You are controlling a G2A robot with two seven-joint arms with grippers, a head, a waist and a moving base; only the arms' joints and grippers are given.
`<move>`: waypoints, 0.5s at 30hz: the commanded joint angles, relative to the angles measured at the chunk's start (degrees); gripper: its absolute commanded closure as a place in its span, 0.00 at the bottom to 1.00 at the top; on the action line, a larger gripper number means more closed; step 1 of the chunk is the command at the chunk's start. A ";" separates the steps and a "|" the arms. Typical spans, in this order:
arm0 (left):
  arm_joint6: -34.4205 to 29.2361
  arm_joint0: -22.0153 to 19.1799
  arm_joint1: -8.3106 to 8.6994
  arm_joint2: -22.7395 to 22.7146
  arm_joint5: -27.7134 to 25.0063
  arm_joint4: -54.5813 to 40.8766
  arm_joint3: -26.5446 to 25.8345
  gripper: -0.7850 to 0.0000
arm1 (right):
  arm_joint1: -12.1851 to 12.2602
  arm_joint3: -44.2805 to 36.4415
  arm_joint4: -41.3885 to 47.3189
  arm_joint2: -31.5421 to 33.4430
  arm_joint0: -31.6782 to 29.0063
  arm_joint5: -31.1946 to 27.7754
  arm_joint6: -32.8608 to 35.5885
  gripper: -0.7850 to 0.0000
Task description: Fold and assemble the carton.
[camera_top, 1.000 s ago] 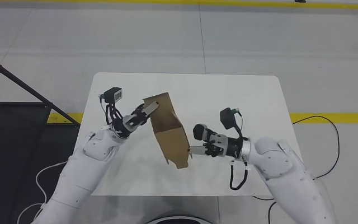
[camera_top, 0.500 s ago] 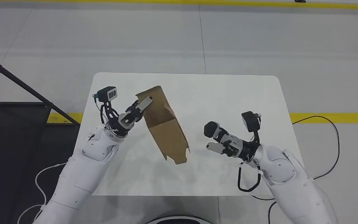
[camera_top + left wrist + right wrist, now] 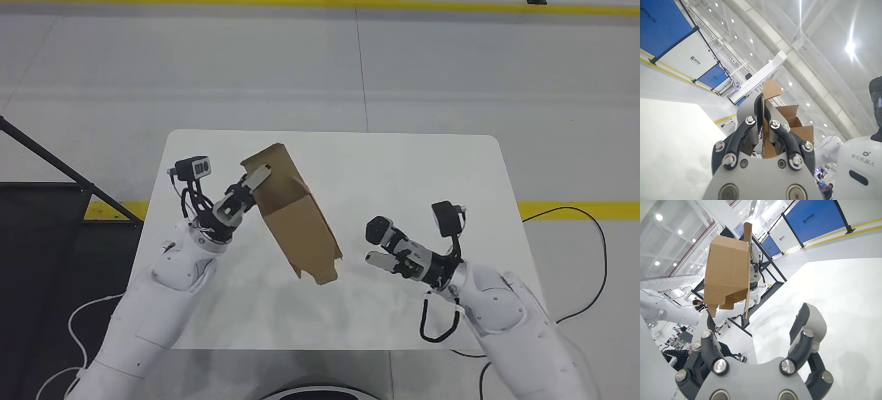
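One carton (image 3: pixel 300 225), seemingly light and floppy, hangs centre-frame: left gripper (image 3: pixel 256 181) pinches its upper-left panel, right gripper (image 3: pixel 372 245) gapes empty, right of centre. Probably best grabbed at a creased edge.

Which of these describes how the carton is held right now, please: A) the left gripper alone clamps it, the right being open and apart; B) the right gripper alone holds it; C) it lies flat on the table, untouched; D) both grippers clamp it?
A: the left gripper is shut on a panel of the carton, while the right gripper is open and apart from it.
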 commanded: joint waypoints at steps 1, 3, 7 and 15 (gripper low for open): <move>0.78 -0.34 -0.30 0.50 0.31 -0.17 0.52 1.00 | -0.20 0.39 -0.84 -0.37 0.05 0.00 -1.12 0.00; 1.72 -0.60 -0.65 1.14 0.55 -0.27 0.89 1.00 | -0.48 0.79 -1.92 -0.98 0.35 0.27 -2.39 0.00; 3.77 -1.14 -1.35 2.18 0.69 0.31 1.51 1.00 | -1.23 1.38 -3.76 -3.07 1.67 1.48 -4.32 0.00; 7.07 -1.90 -2.55 3.38 0.96 2.32 2.55 1.00 | -2.32 3.11 -4.11 -5.68 4.30 2.14 -5.21 0.05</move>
